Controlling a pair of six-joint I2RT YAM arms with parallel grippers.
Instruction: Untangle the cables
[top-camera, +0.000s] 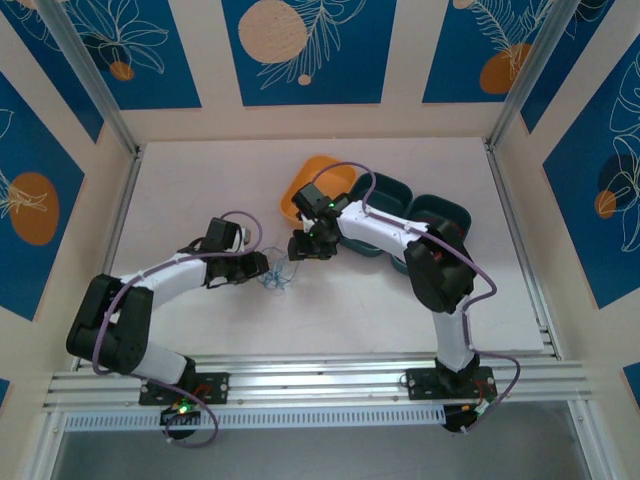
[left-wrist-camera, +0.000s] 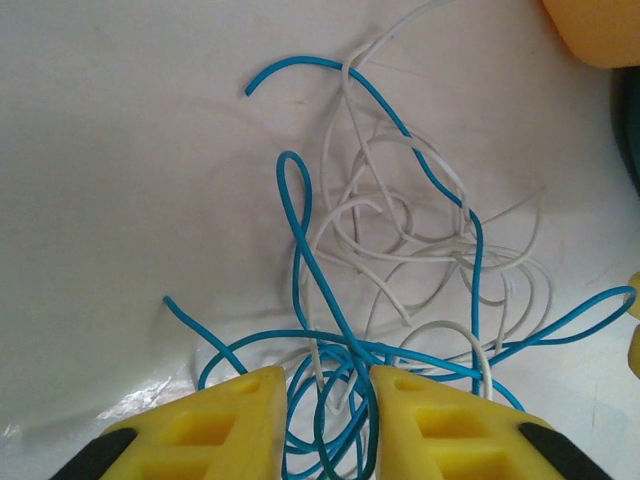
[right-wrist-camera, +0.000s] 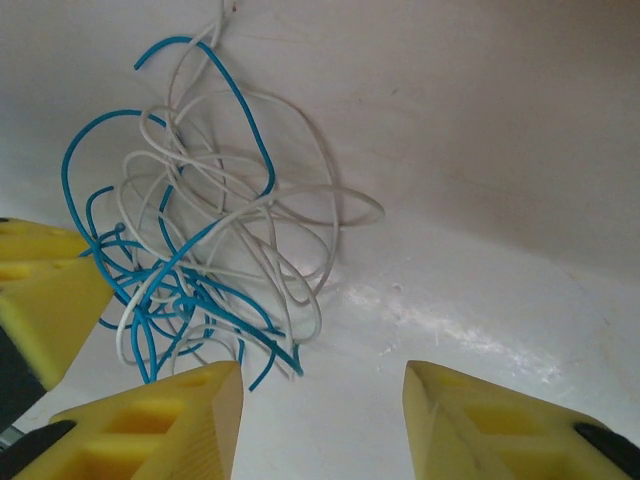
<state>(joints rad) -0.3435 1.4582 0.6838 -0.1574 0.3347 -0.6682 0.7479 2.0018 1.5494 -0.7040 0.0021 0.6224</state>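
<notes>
Cables: a loose knot of blue and white cables (top-camera: 275, 281) lies on the white table (top-camera: 200, 190) just left of centre in the top view, between the two claws. In the left wrist view it spreads over the centre and right (left-wrist-camera: 345, 345). In the right wrist view it fills the left half (right-wrist-camera: 200, 250).
Left gripper: at the bottom centre of its own view (left-wrist-camera: 325, 390). Its yellow fingers stand a little apart and straddle several blue strands. The gap between the fingers is still open, so nothing looks pinched.
Right gripper: at the bottom of its own view (right-wrist-camera: 320, 390), with jaws wide apart and nothing between them. The knot sits up and to the left of its fingers.
Step in hand: probably taking a first hold on each side of the knot.
Doing it well: the left claw should close on the blue bundle it straddles and act as the anchor. The right claw should shift left to an outer white loop, take one strand only, and draw it slowly away.
Risk: a quick pull would likely tighten the dense blue crossings near the left fingers.
Nearby: an orange bowl (top-camera: 312, 180) and teal bins (top-camera: 395, 195) sit above the knot.
Writing: none can be read. The wall panels show only leaf patterns and circles.
</notes>
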